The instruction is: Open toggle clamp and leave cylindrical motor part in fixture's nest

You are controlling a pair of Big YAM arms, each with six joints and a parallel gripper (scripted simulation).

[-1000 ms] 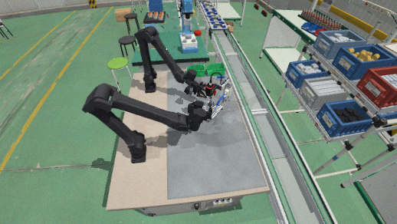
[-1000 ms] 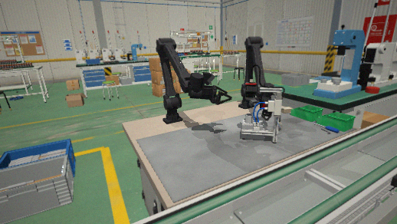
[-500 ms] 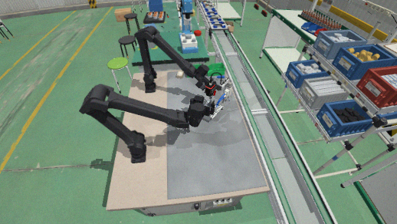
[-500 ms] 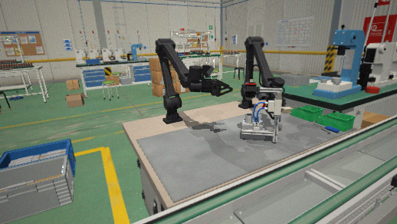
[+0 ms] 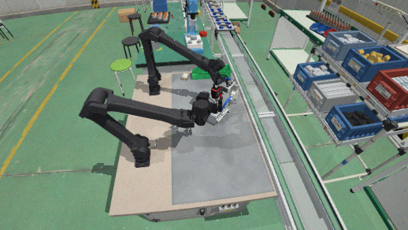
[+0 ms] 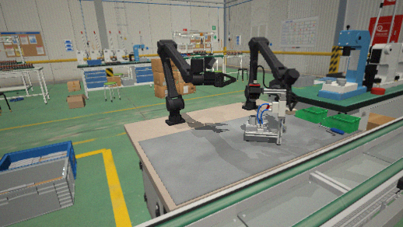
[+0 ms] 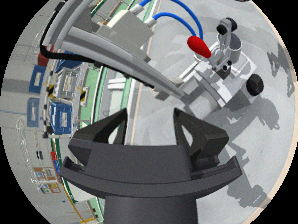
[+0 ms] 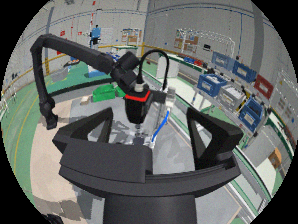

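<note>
The motor part [image 6: 252,120] [image 7: 233,45], a small grey cylinder, seems to be standing in the fixture [image 5: 219,116] [image 6: 261,137] [image 7: 245,65], near the counter's [image 5: 271,193] [image 6: 130,125] [image 7: 156,135] [image 8: 42,156] conveyor-side edge, towards the corner with the green bins [image 5: 210,73] [image 6: 311,113] [image 8: 104,93]. It looks rigid, fairly dense and smooth enough to slip; I'd leave it untouched. The clamp's red handle [image 6: 268,106] [image 7: 199,46] looks grippy, best pushed or held near its end, swinging stiffly about its pivot. From here I can't tell whether it's fully open. The left jaws [image 5: 228,81] [image 6: 292,108] stand partly apart, the right jaws [image 5: 219,107] [image 6: 234,80] wide apart, both holding nothing.
</note>
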